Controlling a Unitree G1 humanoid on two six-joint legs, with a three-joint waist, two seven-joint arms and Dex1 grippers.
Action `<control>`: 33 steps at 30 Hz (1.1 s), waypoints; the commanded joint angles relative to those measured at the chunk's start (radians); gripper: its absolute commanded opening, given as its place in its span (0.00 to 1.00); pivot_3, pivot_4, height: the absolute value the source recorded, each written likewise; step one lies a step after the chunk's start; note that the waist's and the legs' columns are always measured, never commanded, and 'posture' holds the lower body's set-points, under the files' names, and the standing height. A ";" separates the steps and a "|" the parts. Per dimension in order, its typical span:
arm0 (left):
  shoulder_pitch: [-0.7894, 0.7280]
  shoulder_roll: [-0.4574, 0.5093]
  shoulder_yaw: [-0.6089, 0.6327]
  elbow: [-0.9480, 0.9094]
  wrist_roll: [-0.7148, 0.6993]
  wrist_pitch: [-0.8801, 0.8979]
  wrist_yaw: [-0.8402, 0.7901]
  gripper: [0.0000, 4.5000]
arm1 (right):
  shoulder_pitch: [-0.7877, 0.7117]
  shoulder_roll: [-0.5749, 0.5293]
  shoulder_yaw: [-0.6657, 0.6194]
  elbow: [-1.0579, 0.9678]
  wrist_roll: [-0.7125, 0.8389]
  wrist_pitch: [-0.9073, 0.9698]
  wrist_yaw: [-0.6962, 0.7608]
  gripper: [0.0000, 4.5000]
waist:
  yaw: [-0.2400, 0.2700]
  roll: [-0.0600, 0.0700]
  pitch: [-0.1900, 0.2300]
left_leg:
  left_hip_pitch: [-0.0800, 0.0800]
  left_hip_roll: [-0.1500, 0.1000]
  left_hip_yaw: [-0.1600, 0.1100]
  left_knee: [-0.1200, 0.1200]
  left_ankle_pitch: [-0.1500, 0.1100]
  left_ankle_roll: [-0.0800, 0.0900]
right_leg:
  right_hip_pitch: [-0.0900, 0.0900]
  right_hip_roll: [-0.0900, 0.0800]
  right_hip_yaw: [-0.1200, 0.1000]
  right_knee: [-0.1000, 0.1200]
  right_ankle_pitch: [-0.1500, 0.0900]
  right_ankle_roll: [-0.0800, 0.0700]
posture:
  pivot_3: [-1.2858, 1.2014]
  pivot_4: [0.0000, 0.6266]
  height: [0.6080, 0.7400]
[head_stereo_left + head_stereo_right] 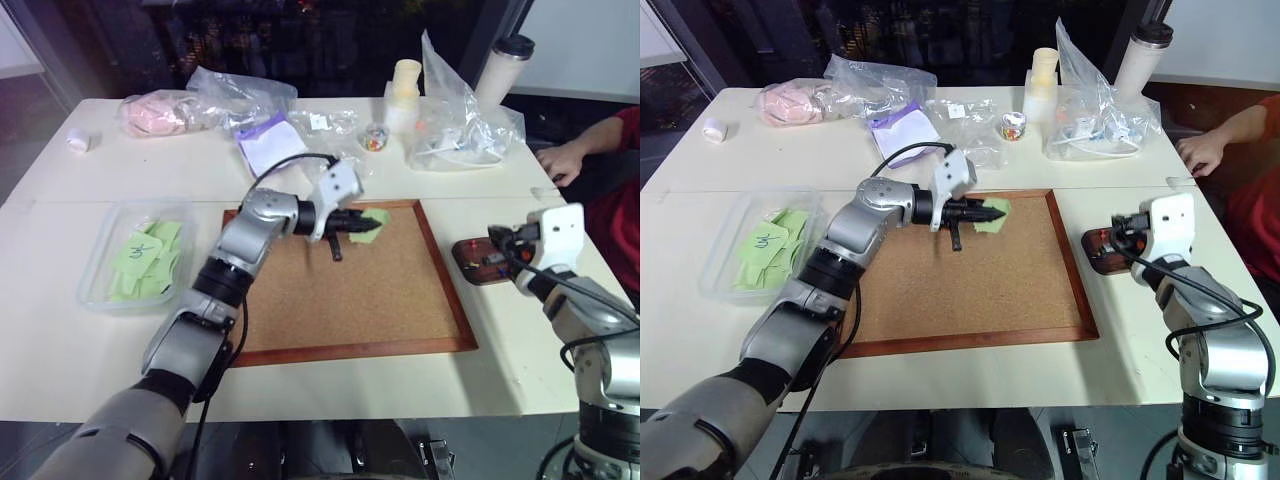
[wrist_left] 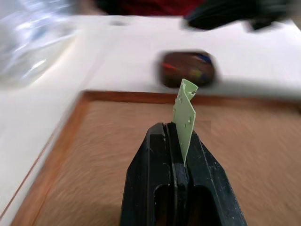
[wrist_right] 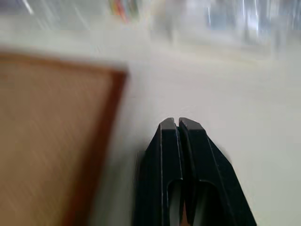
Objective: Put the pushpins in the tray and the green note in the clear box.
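Near the upper middle of the left eye view, the left gripper (image 1: pixel 362 222) pinches a green note (image 1: pixel 373 219) over the far part of the cork board (image 1: pixel 390 290); in its wrist view the note (image 2: pixel 185 117) stands edge-up between the closed fingers. At the right, the right gripper (image 1: pixel 497 236) is closed on nothing, above the tray (image 1: pixel 470 262) beside the board. At the left sits the clear box (image 1: pixel 100 250), with green notes inside.
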 commanded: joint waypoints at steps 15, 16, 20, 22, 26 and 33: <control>0.010 0.020 -0.010 -0.109 0.033 0.028 0.055 0.00 | 0.000 -0.012 0.011 0.152 -0.033 -0.172 0.051 0.66 | 0.001 0.000 0.000 | 0.000 0.000 -0.001 0.001 -0.001 0.002 | 0.000 0.000 0.000 0.000 0.000 0.000 | 0.52 0.24 0.95; 0.009 0.021 -0.009 -0.108 0.032 0.028 0.056 0.00 | -0.001 -0.012 0.011 0.149 -0.033 -0.171 0.050 0.76 | 0.001 0.000 0.000 | 0.000 0.000 -0.001 0.001 -0.001 0.002 | 0.000 0.000 0.000 0.000 0.000 0.000 | 0.52 0.24 0.95; 0.009 0.025 -0.002 -0.107 0.031 0.031 0.064 0.00 | -0.004 -0.009 0.008 0.134 -0.027 -0.170 0.048 0.99 | 0.001 0.000 0.000 | 0.000 0.000 -0.001 0.001 -0.001 0.002 | 0.000 0.000 0.000 0.000 0.000 0.000 | 0.52 0.24 0.95; 0.008 0.026 0.002 -0.106 0.031 0.031 0.071 0.00 | -0.006 -0.007 0.005 0.134 -0.025 -0.173 0.045 0.99 | 0.001 0.000 0.000 | 0.000 0.000 -0.001 0.001 -0.001 0.002 | 0.000 0.000 0.000 0.000 0.000 0.000 | 0.52 0.24 0.95; 0.004 0.029 0.006 -0.097 0.032 0.028 0.081 0.00 | -0.030 0.014 -0.025 0.152 0.001 -0.161 0.022 0.99 | 0.001 0.000 0.000 | 0.000 0.000 -0.001 0.001 -0.001 0.002 | 0.000 0.000 0.000 0.000 0.000 0.000 | 0.52 0.24 0.95; 0.002 0.036 0.020 -0.096 0.030 0.035 0.107 0.00 | -0.052 0.014 -0.039 0.163 0.006 -0.163 0.005 0.99 | 0.001 0.000 0.000 | 0.000 0.000 -0.001 0.001 -0.001 0.001 | 0.000 0.000 0.000 0.000 0.000 0.000 | 0.52 0.24 0.95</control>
